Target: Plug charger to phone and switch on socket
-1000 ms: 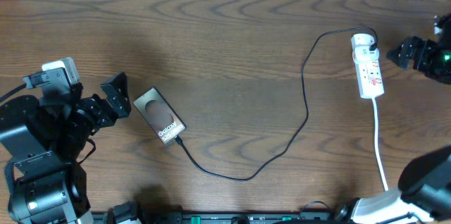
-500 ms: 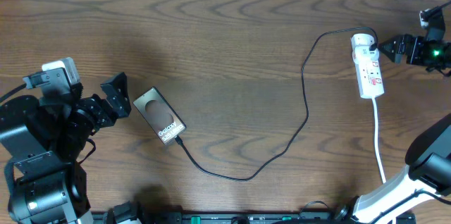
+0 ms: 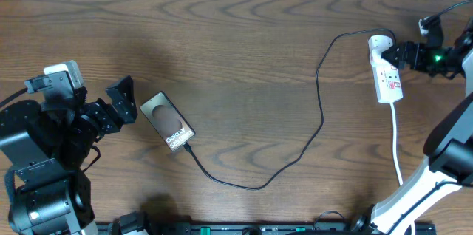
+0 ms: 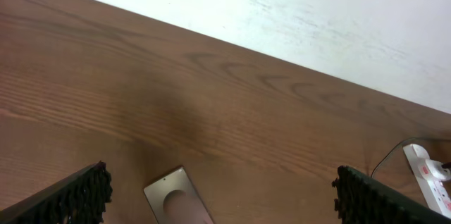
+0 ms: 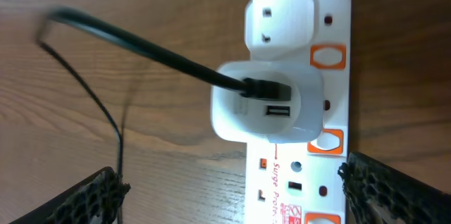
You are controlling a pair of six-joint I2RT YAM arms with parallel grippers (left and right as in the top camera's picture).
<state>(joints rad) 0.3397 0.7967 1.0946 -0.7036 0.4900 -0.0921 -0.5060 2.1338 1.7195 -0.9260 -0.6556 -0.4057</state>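
The phone (image 3: 168, 122) lies flat at the left, its lettered end toward the front; its other end shows between my left fingers (image 4: 176, 199). The charger (image 3: 321, 113), a thin black cable, runs from the phone's lettered end in a long loop to a white adapter (image 5: 268, 111) plugged into the socket (image 3: 386, 69). My left gripper (image 3: 122, 102) stands open just left of the phone, apart from it. My right gripper (image 3: 405, 54) is open beside the socket's far end. In the right wrist view its fingers (image 5: 95, 196) straddle the socket (image 5: 303, 175) and its orange switches (image 5: 328, 56).
The socket's white cord (image 3: 397, 146) trails toward the table's front edge on the right. The table's far edge meets a white wall (image 4: 317, 13). The socket's end (image 4: 430, 178) also shows far right in the left wrist view.
My right gripper has moved left, from well off the socket's right side to right beside its far end. The left arm, the phone and the cable have not moved.
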